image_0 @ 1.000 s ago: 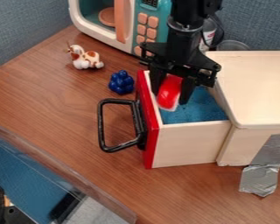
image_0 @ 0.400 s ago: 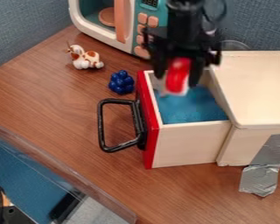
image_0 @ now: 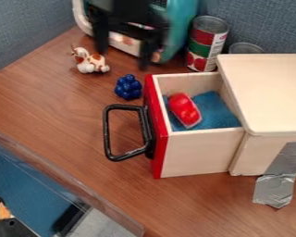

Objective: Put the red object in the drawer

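In the drawer [image_0: 197,153] lies the red toy [image_0: 184,110]; swing low, and your wide-open, empty jaws could tip the spotted toy animal [image_0: 90,63].

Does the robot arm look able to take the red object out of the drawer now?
Probably yes: the drawer stands open, nothing covers the red object, and the gripper is open and empty.

The red toy car [image_0: 184,110] lies in the open drawer [image_0: 197,153], on its blue lining [image_0: 213,111]. The gripper [image_0: 122,48], its fingers spread apart, hangs in front of the toy microwave [image_0: 178,28]. On the counter [image_0: 70,111], a blue grape cluster [image_0: 128,87] sits near the drawer's red front [image_0: 158,139], between it and a brown-and-white toy dog [image_0: 90,61]. A can [image_0: 206,44] stands behind the drawer.
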Controlling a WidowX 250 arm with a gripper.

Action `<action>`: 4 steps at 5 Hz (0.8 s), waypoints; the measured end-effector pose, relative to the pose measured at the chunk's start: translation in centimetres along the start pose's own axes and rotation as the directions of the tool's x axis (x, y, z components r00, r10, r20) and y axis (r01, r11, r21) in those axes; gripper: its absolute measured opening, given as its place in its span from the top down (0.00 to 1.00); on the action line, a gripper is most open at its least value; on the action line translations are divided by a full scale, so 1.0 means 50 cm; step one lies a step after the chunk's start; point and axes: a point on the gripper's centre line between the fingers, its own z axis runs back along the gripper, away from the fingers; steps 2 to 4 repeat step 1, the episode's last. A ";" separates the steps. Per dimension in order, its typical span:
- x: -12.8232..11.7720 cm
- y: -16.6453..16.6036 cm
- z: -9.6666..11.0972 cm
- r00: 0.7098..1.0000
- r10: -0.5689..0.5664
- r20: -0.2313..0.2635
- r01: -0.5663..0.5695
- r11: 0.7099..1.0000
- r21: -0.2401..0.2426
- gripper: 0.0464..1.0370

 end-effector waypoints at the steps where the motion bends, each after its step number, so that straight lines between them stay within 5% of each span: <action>1: -0.051 0.105 0.021 1.000 0.019 0.020 -0.022 0.991 0.129 0.04; 4: -0.051 0.105 0.021 1.000 0.019 0.020 -0.022 0.991 0.129 0.04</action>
